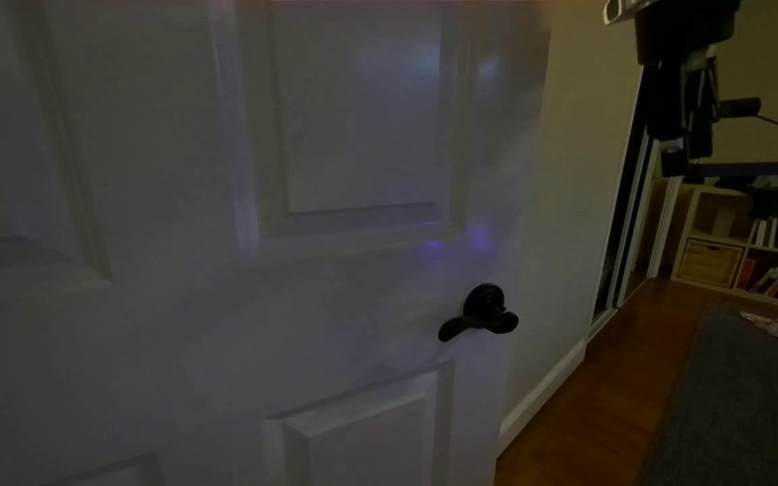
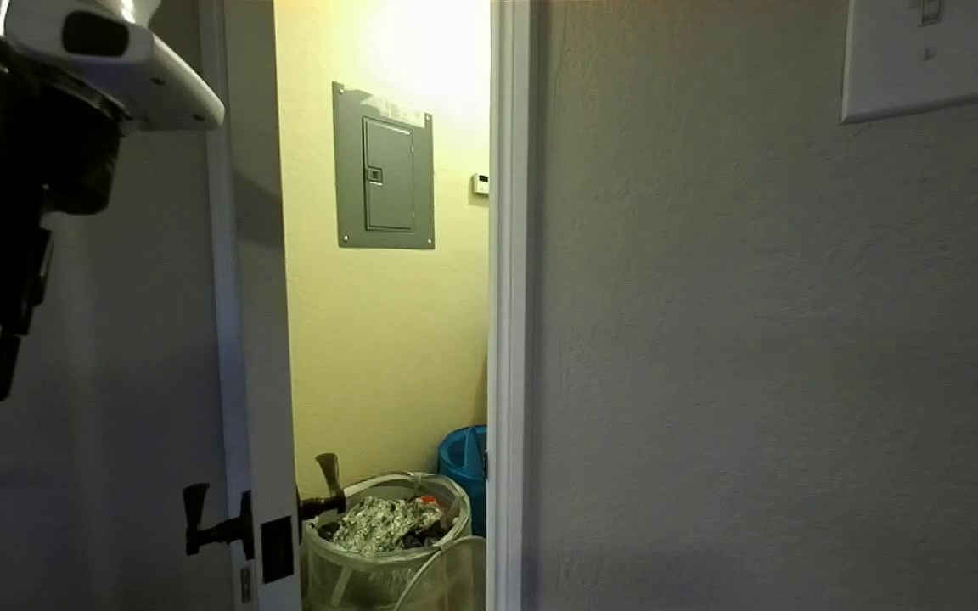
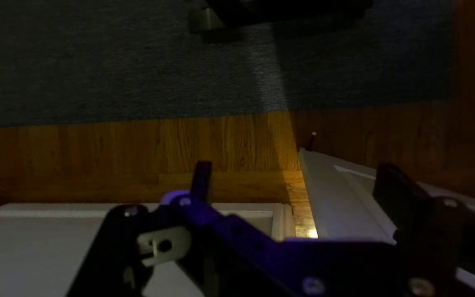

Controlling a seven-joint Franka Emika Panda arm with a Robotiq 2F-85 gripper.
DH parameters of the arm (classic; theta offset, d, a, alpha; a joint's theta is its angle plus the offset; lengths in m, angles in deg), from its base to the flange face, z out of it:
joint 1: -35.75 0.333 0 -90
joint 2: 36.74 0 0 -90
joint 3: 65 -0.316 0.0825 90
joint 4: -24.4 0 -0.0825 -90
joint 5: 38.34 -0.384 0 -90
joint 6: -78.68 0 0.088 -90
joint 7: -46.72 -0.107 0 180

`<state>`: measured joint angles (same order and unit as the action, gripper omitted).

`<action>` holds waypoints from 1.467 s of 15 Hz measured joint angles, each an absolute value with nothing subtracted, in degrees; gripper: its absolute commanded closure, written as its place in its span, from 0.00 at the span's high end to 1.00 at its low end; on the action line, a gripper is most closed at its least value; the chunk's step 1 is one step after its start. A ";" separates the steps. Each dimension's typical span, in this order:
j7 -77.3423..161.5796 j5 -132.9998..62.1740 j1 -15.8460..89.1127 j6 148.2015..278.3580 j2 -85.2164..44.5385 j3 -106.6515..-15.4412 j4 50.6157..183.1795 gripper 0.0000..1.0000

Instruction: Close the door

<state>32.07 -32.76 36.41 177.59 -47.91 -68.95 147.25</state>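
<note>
Tall white-painted door with raised rectangular panels (image 1: 247, 290): ajar; we see a gap between its edge and the upright white door frame (image 2: 510, 305) in an exterior view.
Small black lever handle (image 1: 485, 314): mounted near that edge; we make out a second dark lever (image 2: 329, 488) on the far side.
Black two-fingered gripper (image 3: 295, 177): spread, its fingers well apart; in both exterior views we find it pointing down, higher than the handle and away from it. Whether it touches the door, we cannot tell.
Past the gap, brightly lit: a grey rectangular electrical panel (image 2: 387, 174) on a pale yellow wall (image 2: 387, 339), a white-rimmed mesh laundry basket (image 2: 370, 562) full of crumpled things (image 2: 383, 522) we cannot name, and a blue rounded container (image 2: 459, 462) behind it.
Brown wooden floor (image 3: 118, 152): a dark grey rug (image 3: 118, 66) lies on it; in the wrist view we follow a strip of light (image 3: 270, 86) across both.
</note>
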 measured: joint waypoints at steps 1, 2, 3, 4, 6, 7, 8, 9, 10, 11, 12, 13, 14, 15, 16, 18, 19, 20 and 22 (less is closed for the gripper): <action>29.33 -33.89 36.42 178.74 -47.18 -69.15 147.10 1.00; 26.60 -35.19 36.44 179.86 -46.49 -69.38 146.77 1.00; 24.01 -36.51 36.49 180.85 -45.91 -69.67 146.30 1.00; 21.33 -37.76 36.56 182.17 -45.30 -70.13 145.63 1.00; 18.35 -38.53 36.85 183.40 -44.35 -70.90 144.54 1.00; 17.85 -38.62 37.02 183.42 -44.08 -70.99 144.24 1.00; 17.54 -38.66 37.05 183.43 -43.95 -70.98 144.12 1.00; 17.42 -38.71 37.05 183.44 -43.90 -70.98 144.08 1.00; 17.34 -38.74 37.05 183.44 -43.90 -70.98 144.08 1.00; 17.35 -38.72 37.05 183.43 -43.88 -70.98 144.08 1.00; 17.31 -38.72 37.05 183.54 -43.81 -70.98 144.08 1.00; 16.30 -38.86 37.06 184.73 -43.74 -70.99 144.29 1.00; 14.44 -39.34 37.09 186.91 -43.63 -71.03 144.73 1.00; 12.02 -39.74 37.16 189.72 -43.53 -71.19 145.43 1.00; 9.50 -39.97 37.25 192.69 -43.49 -71.50 146.38 1.00; 4.12 -40.03 37.47 199.10 -43.51 -72.47 148.56 1.00; 1.37 -40.03 37.76 202.24 -43.51 -72.95 149.65 1.00; -1.30 -40.03 38.16 205.29 -43.53 -73.44 150.75 1.00; -5.85 -39.97 39.03 210.63 -43.59 -74.58 152.84 1.00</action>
<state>-5.85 -39.97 39.03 210.63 -43.59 -74.58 152.84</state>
